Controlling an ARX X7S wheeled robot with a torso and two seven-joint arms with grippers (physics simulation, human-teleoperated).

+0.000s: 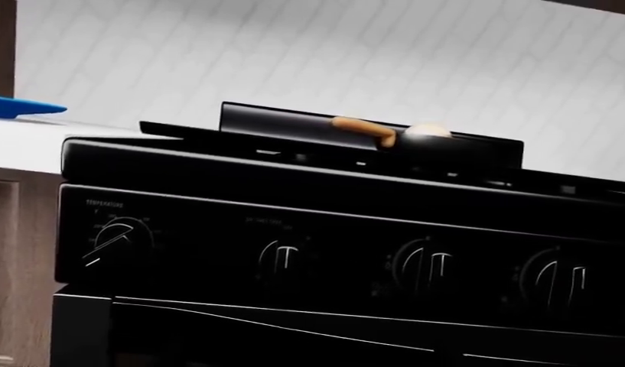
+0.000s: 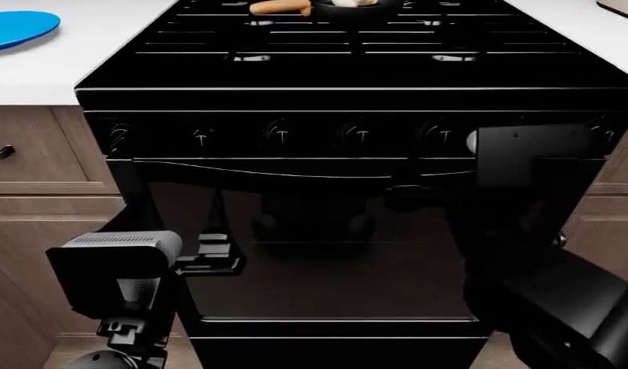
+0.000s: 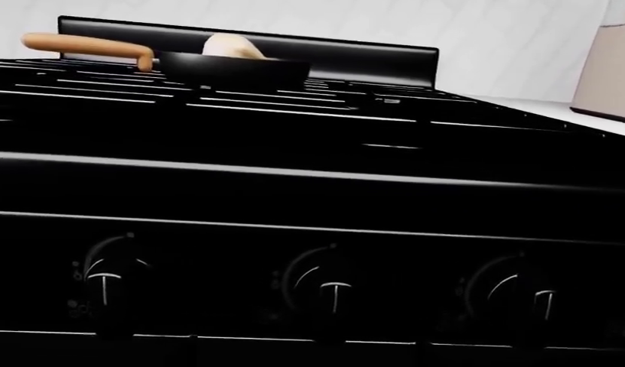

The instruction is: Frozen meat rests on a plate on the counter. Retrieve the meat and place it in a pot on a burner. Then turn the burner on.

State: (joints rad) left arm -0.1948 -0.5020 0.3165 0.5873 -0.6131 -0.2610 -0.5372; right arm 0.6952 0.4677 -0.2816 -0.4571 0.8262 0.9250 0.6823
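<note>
Faint "TEMPERATURE" label above leftmost knob [image 1: 122,238] on stove front panel [image 1: 333,214], other markings illegible

**Counter and Stove Top: Surface Condition**

The counter [image 2: 47,73] is plain white, set over brown wooden cabinets [image 2: 37,161]. The plate [image 2: 16,29], bright blue, lies flat on the counter to the left of the black stove [image 2: 344,69], apart from it. On the stove's rear grates sits the pot [image 3: 236,70], its orange-brown handle [image 3: 83,42] pointing left. A pale object [image 3: 608,69] stands on the counter at right; it is cropped and cannot be identified.
</note>
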